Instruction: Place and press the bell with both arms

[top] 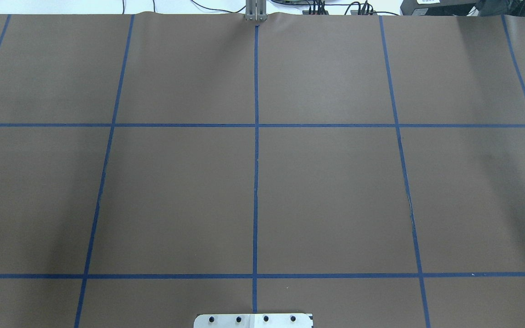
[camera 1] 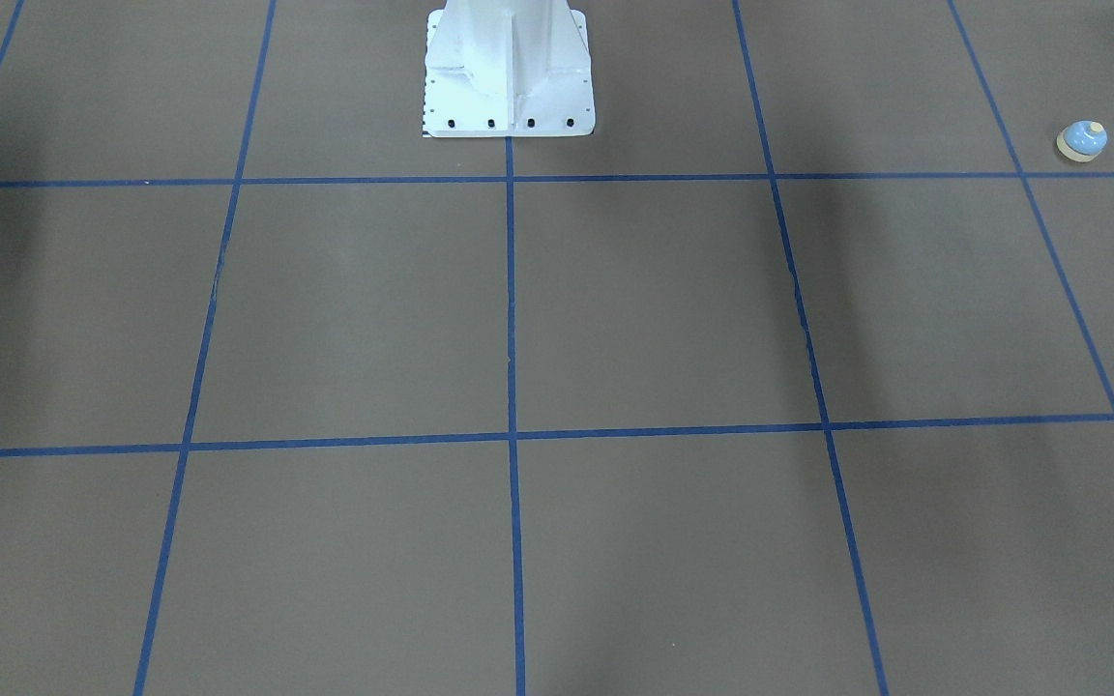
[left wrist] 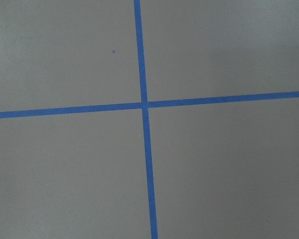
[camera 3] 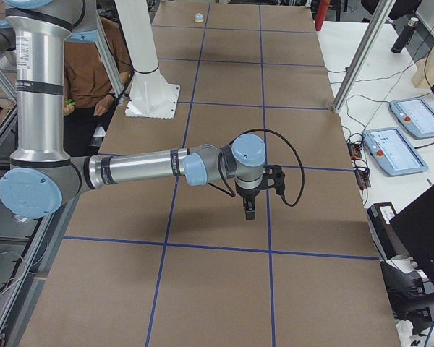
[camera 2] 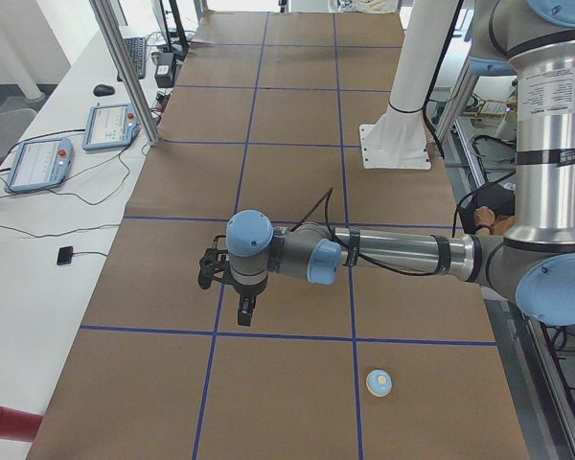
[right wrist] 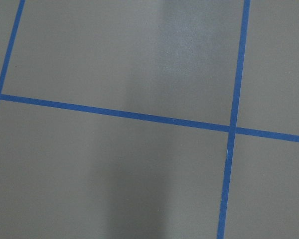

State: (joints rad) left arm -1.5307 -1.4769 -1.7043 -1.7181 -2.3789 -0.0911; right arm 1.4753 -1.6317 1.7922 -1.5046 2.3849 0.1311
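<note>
The bell [camera 1: 1082, 141], a light blue dome on a cream base, stands upright near the table's end on my left side. It also shows in the exterior left view [camera 2: 379, 383] and far off in the exterior right view [camera 3: 199, 17]. My left gripper [camera 2: 244, 311] hangs above the table, pointing down, well away from the bell. My right gripper [camera 3: 248, 212] hangs above the table near the other end. Both show only in the side views, so I cannot tell whether they are open or shut. Nothing shows in either of them. The wrist views show only brown mat and blue tape.
The white bolted pedestal [camera 1: 509, 77] stands at the table's robot side. Blue tape lines [top: 256, 136] divide the brown mat into squares. A person in a brown shirt [camera 3: 94, 65] sits behind the pedestal. Tablets [camera 2: 38, 163] and cables lie on the white side bench.
</note>
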